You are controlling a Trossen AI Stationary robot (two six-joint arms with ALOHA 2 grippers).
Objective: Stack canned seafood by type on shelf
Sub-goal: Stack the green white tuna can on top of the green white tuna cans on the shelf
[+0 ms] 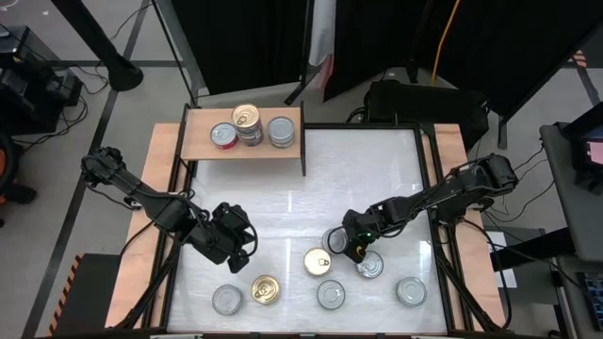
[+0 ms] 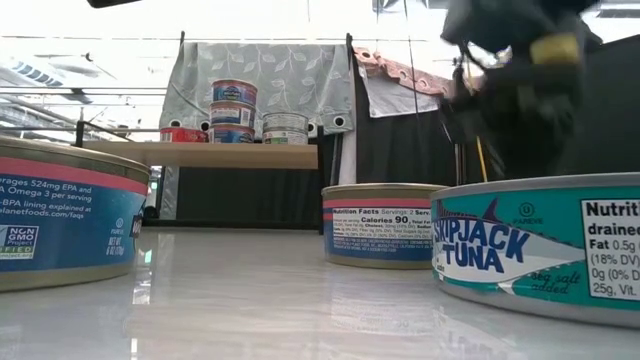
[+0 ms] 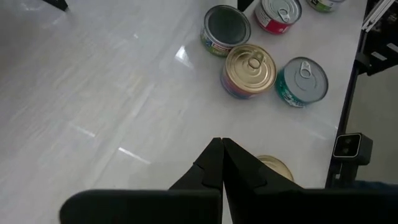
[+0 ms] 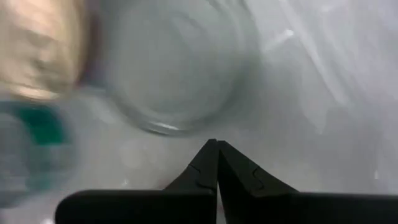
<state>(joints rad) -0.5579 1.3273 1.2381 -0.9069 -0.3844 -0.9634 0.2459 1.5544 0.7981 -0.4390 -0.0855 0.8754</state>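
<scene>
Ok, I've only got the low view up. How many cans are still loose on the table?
Observer: About seven loose cans from above, clustered along the near side, one partly hidden under the right arm.
Operator: Is either gripper holding one?
Observer: No. The right gripper is shut and empty, low over that cluster; the left gripper is shut and empty too, off to the left of the cluster.
Operator: And what tops the stack on the shelf?
Observer: The stack shows a gold pull-tab lid; it sits mid-shelf between a single can and a shorter stack of two.
</scene>
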